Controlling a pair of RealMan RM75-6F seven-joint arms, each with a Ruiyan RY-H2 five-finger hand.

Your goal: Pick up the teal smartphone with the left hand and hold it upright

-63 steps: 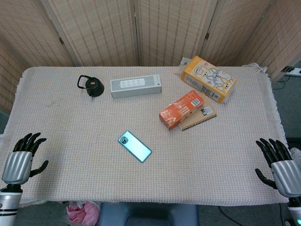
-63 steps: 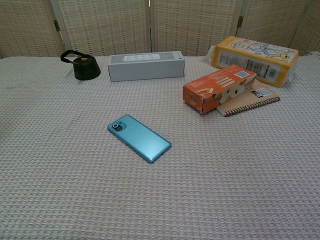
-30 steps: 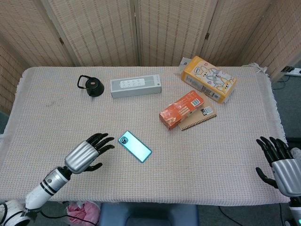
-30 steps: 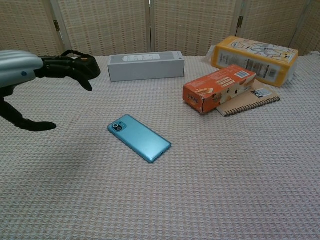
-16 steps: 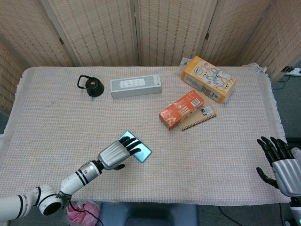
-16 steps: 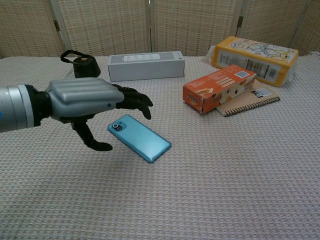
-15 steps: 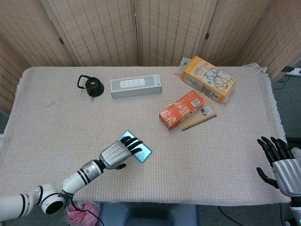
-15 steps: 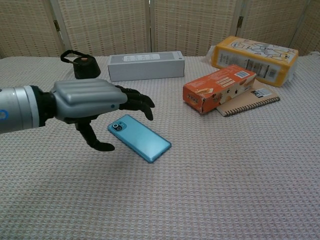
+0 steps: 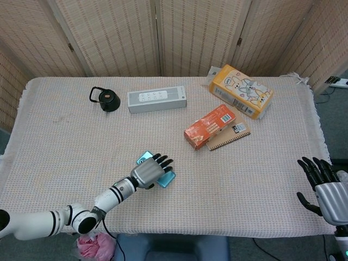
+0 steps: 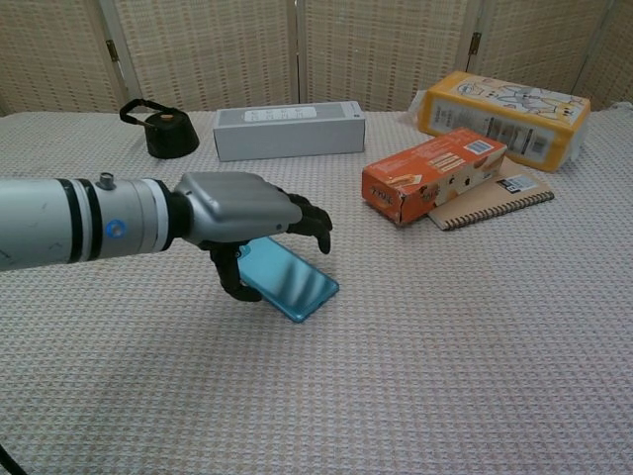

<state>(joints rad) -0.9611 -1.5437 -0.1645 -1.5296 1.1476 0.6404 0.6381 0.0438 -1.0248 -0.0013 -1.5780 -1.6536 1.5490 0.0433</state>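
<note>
Overhead, the head view shows the left hand (image 9: 148, 173) stretched out over the teal smartphone (image 9: 165, 180), which lies flat on the woven tablecloth (image 9: 65, 141) a little near of the table's middle; the palm hides most of the phone, leaving only its camera corner on the left and its right end in sight, and the fingers (image 9: 161, 161) fan past its far edge, seemingly so they can come down along that side. The right hand (image 9: 322, 187) waits at the near right corner with fingers spread and nothing in it, well apart from the work, which suits a task given to the other arm. Farther off sit a black lid (image 9: 106, 99), a grey box (image 9: 156, 99), an orange box (image 9: 209, 126) on a spiral notebook (image 9: 235, 132), and a yellow carton (image 9: 241, 91). In the chest view, the left hand (image 10: 259, 223) arches over the phone (image 10: 293, 278), the thumb (image 10: 230, 280) dropping at the phone's near-left side and the fingers (image 10: 313, 223) curling above it; the phone looks to rest on the cloth, so the hand is apart, bracketing it but not yet clamped. I judge the closing squeeze across the phone's thin edges comes next, and a slip on that slim body is the risk.
</note>
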